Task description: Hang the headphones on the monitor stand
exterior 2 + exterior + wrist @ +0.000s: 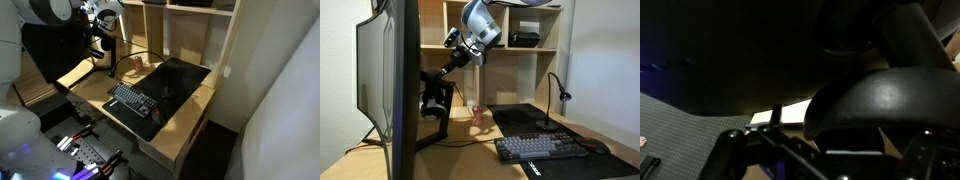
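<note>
Seemingly the headphones (435,101) are already hung on the monitor stand (431,136). The gripper (445,70) jaws are spread wide and nothing is held, so only withdrawal is left.

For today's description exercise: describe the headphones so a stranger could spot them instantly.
Find the big dark monitor. Close beside it, raised off the desk, are the headphones. Unlike the flat keyboard and thin lamp, they have round padded earcups.
</note>
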`<state>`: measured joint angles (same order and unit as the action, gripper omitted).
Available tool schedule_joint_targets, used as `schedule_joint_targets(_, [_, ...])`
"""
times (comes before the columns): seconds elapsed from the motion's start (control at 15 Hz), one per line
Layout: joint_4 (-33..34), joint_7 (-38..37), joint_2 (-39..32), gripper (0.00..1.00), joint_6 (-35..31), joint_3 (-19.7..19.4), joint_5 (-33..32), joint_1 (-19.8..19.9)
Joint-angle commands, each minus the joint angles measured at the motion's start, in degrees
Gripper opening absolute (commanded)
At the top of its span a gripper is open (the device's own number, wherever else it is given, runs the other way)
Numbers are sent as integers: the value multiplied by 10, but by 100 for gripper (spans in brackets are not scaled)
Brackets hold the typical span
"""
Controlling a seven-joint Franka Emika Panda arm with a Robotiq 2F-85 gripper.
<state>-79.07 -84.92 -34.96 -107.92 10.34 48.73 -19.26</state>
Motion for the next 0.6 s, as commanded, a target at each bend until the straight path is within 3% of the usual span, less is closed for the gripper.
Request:
schedule_joint_targets(0.0, [-18,14,14,100,-84,-16,-63,-24])
schedule_joint_targets(0.53, [-30,-79,34,100,-171,-48,-309,-44])
